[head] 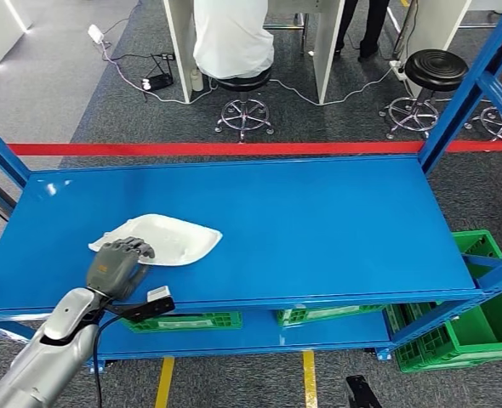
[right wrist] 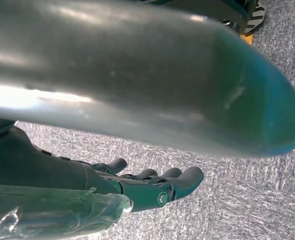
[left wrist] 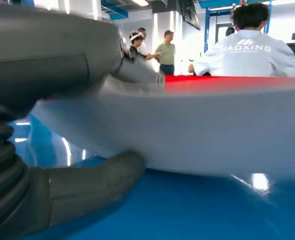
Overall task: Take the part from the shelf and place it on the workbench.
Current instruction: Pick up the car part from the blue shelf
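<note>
Much of the white part (head: 162, 239) near its 8 o'clock end is hidden under the left hand (head: 118, 264) in the head view, so its outline there cannot be traced, and the left wrist view sits so close that the part (left wrist: 199, 130) runs off the picture as a broad pale slab whose upper and curved lower edges show. The workbench cannot be picked out with any certainty. The right hand (right wrist: 153, 187) shows against grey carpeted floor (right wrist: 232, 200), half covered by a large blurred silver-grey cylinder that crosses the right wrist view; its dark fingers (right wrist: 183, 179) lie stretched out side by side, loosely apart, with nothing between them. The part lies tilted, its near end raised, on the top board of the blue shelf (head: 312, 221), toward the board's 8 o'clock corner, its pointed tip aimed at 3 o'clock. The left hand's fingers (head: 133, 249) lie over the part's upper face at its near end, and in the left wrist view the thick grey thumb (left wrist: 100, 177) lies on the blue board with its tip at the part's lower edge, so the part sits between thumb and fingers; whether the hold is firm I cannot tell. The silver left arm (head: 49, 348) comes up from 7 o'clock, wrist level with the board's front rim, palm turned down. Beyond the shelf a red tape line (head: 236, 149) crosses the floor, and a person in a white shirt (head: 232, 38) sits on a stool (head: 243, 93) at 12 o'clock.
</note>
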